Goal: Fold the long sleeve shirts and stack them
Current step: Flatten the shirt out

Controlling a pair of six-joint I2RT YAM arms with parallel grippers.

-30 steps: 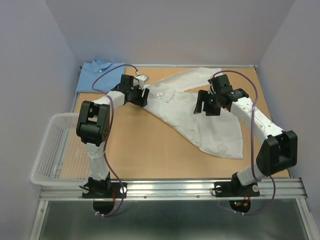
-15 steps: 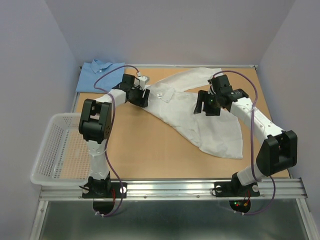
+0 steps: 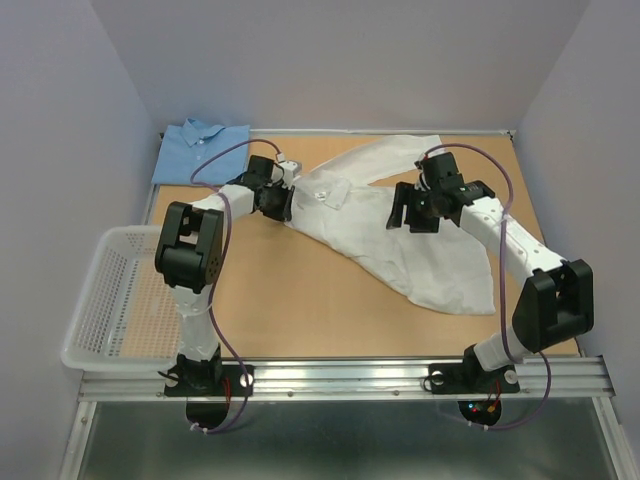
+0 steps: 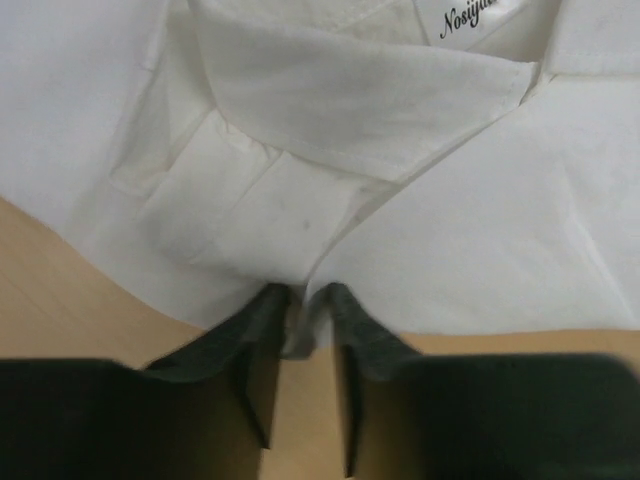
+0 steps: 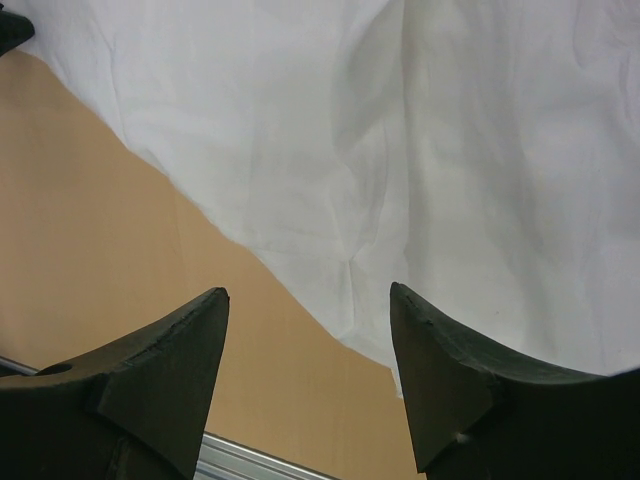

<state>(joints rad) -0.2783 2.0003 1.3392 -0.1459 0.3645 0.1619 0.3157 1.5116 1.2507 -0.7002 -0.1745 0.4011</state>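
Left claw (image 3: 283, 200), from above: just squeezed in on the white shirt (image 3: 400, 240), spread on the surface (image 3: 290, 300). Up close: pinching its edge near the collar (image 4: 360, 100). Right claw (image 5: 310, 300): wide open over it, holding nothing. Ready to fold.

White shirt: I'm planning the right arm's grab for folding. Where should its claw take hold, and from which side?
Probably the white shirt at its free edge beside bare table, from above: the cloth lies flat there, and the open right claw hangs over it.
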